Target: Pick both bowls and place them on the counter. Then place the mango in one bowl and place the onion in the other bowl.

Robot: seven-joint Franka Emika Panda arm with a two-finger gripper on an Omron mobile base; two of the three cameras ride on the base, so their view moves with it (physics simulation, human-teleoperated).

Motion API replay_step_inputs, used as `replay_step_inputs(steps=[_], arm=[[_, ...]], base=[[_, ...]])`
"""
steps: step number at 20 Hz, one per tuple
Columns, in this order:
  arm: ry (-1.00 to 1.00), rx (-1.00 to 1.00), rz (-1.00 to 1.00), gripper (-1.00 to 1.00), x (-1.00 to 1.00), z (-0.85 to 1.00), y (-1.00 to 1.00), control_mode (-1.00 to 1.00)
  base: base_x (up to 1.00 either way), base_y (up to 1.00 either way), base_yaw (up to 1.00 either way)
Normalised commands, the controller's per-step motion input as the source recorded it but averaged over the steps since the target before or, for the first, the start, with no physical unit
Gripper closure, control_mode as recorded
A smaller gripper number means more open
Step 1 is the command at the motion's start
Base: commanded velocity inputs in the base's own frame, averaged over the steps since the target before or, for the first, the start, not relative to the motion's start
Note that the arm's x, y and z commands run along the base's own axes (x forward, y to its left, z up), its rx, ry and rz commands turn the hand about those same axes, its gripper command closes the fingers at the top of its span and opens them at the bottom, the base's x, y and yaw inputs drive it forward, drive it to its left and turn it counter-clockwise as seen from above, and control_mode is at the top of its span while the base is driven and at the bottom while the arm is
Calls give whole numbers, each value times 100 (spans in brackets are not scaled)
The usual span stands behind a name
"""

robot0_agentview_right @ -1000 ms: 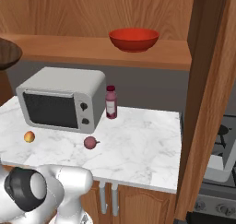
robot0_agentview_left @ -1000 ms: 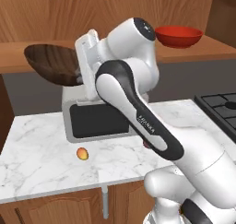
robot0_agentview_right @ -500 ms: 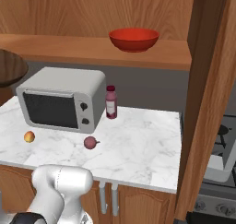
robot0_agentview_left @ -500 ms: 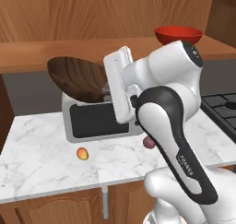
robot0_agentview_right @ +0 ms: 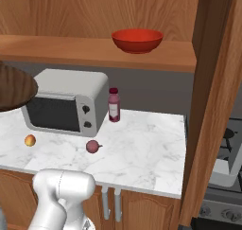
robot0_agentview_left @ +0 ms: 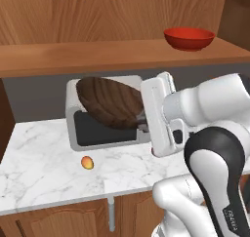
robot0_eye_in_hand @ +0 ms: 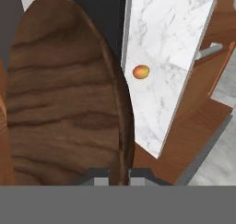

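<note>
The gripper (robot0_eye_in_hand: 119, 174) is closed on the rim of the brown bowl (robot0_agentview_left: 111, 102). It holds the bowl in the air, tilted on its edge, in front of the microwave (robot0_agentview_left: 78, 133). In the hand view the rim of the brown bowl stands between the two finger tips at 6 o'clock, and the wood-grained body of the bowl covers the left half of this view.

Below the bowl lies the white marble table (robot0_agentview_left: 44, 163). The mango (robot0_agentview_left: 87, 162) rests on the table, at about 7 o'clock from the held bowl in the left base view, near the front of the microwave and not touching it. In the right base view the onion (robot0_agentview_right: 93, 146) sits on the table at about 3 o'clock from the mango, well apart from it, just in front of the right corner of the microwave. A small dark red bottle (robot0_agentview_right: 114, 105) stands upright beside the microwave, at 1 o'clock from the onion.

Farthest and highest, the red bowl (robot0_agentview_right: 137, 39) rests upright on the wooden shelf (robot0_agentview_right: 56, 51) above the table.
</note>
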Motion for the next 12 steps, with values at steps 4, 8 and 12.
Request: replay_step_inputs(steps=[4,8,12], arm=[[0,0,-10,100,-24,-30,-48,-100],[0,0,-14,100,-6,-42,-42,-100],[3,0,-11,100,6,-46,-35,-100]], base=[[0,0,0],[0,0,0],[0,0,0]])
